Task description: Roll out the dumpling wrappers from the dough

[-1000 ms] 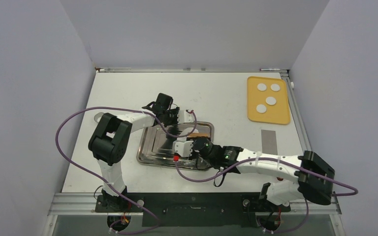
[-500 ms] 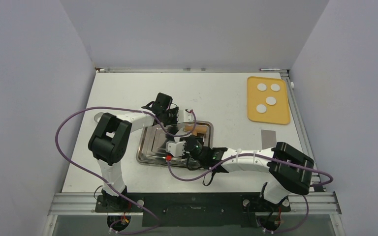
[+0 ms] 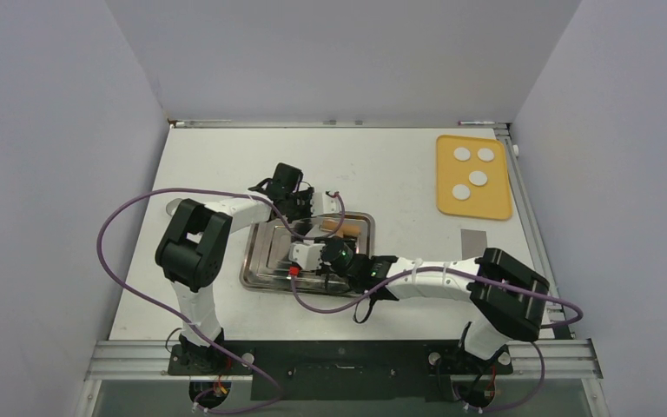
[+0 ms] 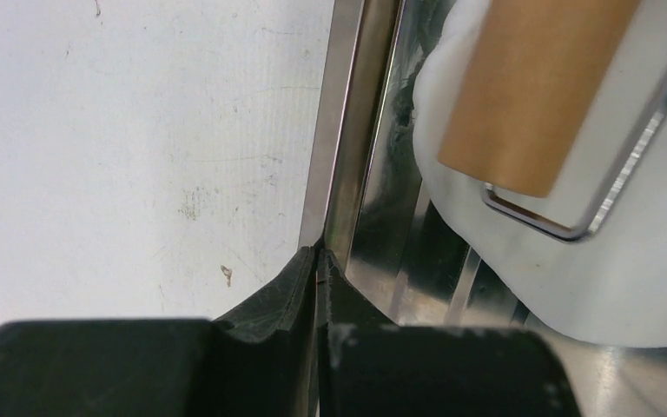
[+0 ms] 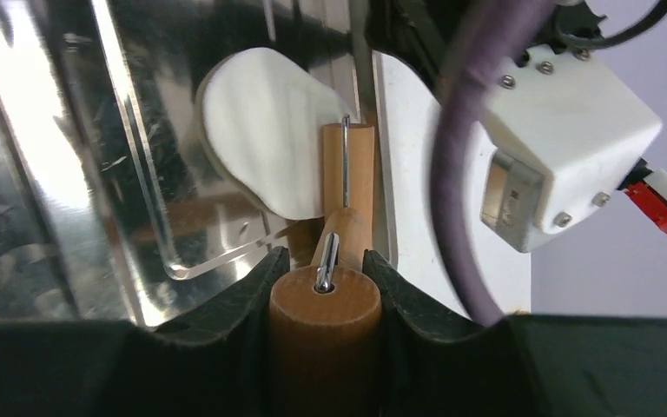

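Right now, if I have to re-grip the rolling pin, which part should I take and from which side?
Take the rolling pin's round wooden handle, from its free end, one finger on each flank, as the right end effector has it. The roller lies on the dough sheet, and the wire frame straddles it.

white dough, tan roller, mirror-silver tray, white dumpling wrappers on a yellow-orange board.

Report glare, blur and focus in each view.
Top external: even light, sharp, mild sheen on the tray. Left wrist: rolling pin and dough sheet soft, the left fingers dark. Right wrist: strong glare on the tray's floor, near handle blurred.
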